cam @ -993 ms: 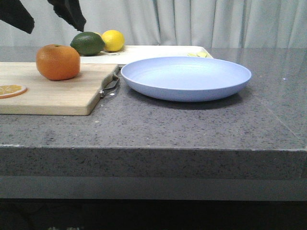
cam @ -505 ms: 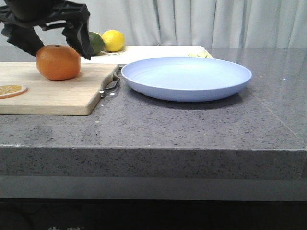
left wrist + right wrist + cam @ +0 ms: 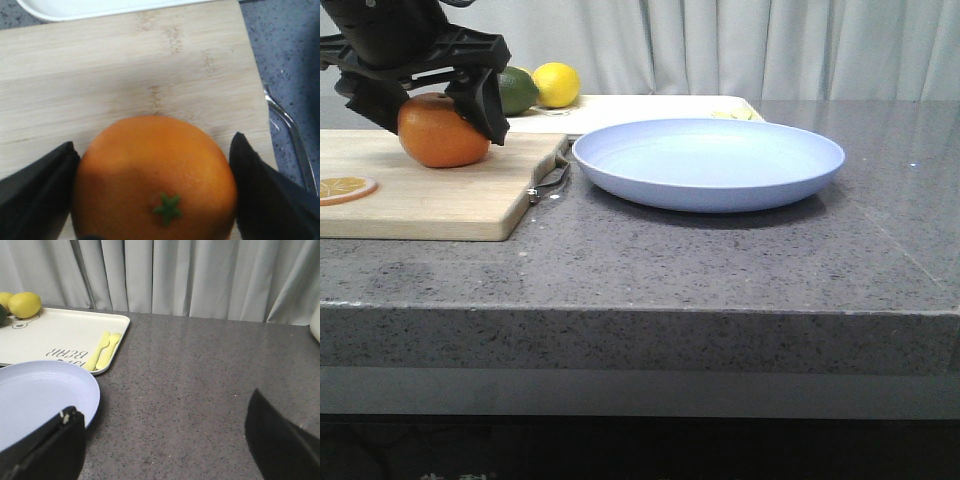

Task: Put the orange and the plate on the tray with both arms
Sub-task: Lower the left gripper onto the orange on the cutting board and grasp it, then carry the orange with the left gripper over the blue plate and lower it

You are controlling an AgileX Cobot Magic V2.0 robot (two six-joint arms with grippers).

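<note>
The orange (image 3: 440, 138) rests on the wooden cutting board (image 3: 430, 195) at the left. My left gripper (image 3: 442, 125) has come down over it and is open, a black finger close on each side. In the left wrist view the orange (image 3: 155, 175) with its green stem star fills the gap of the left gripper (image 3: 152, 200). The pale blue plate (image 3: 710, 160) lies on the counter to the right of the board. Behind it is the cream tray (image 3: 650, 105). My right gripper (image 3: 165, 440) hangs open over bare counter beside the plate (image 3: 35, 395), out of the front view.
A lemon (image 3: 556, 83) and a green lime (image 3: 515, 92) sit on the tray's left end, and yellow cutlery (image 3: 102, 351) lies near its right edge. A dried orange slice (image 3: 342, 187) is on the board, whose metal handle (image 3: 548, 178) faces the plate. Curtains hang behind.
My left gripper dropped from above the board until its fingers straddle the orange. The orange, the plate and the tray have stayed where they were.
</note>
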